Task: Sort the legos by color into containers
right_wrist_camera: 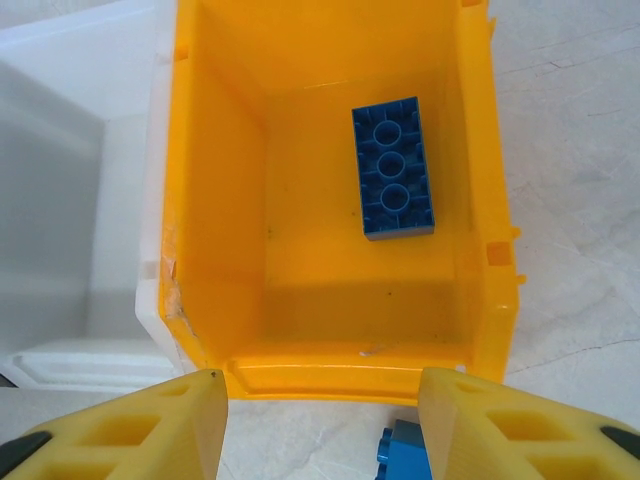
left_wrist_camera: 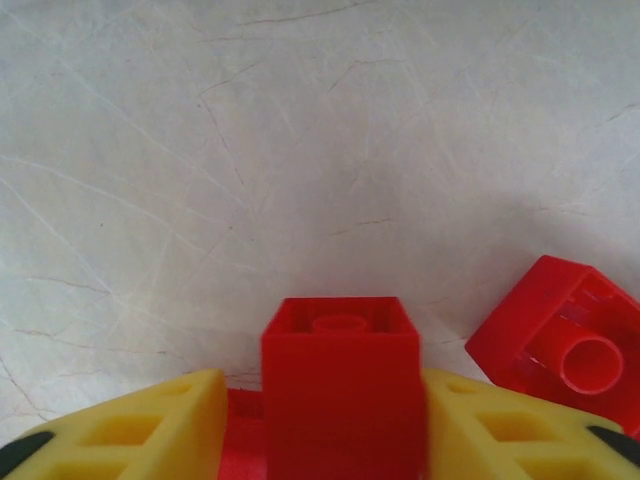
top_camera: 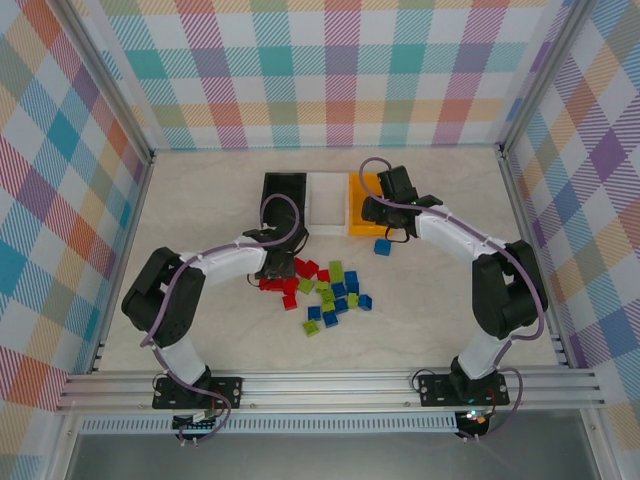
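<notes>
So the left gripper [left_wrist_camera: 322,415] is closing on a red brick [left_wrist_camera: 340,385], studs facing away from the camera, with a yellow finger [left_wrist_camera: 150,430] on each side. It's right down at the table [top_camera: 200,200]. A second red brick [left_wrist_camera: 565,345] lies tilted just beside it on the right, hollow side showing, not touching the fingers. From the top camera that gripper [top_camera: 272,270] sits at the left end of the pile [top_camera: 328,292] of red, green and blue bricks in the middle of the table.

The right gripper [right_wrist_camera: 320,425] is spread wide with nothing in it, hanging over the near rim of the orange bin [right_wrist_camera: 200,200]. One long blue brick [right_wrist_camera: 393,170] lies flat in that bin, toward its far right corner. A loose blue brick [right_wrist_camera: 405,455] sits on the table just outside the bin's near wall, close to the inside of the right-hand finger [right_wrist_camera: 520,425], no contact that I can see.

The bins stand in a row toward the far edge: black bin [top_camera: 270,200], white bin [top_camera: 328,226], then orange, walls touching.
</notes>
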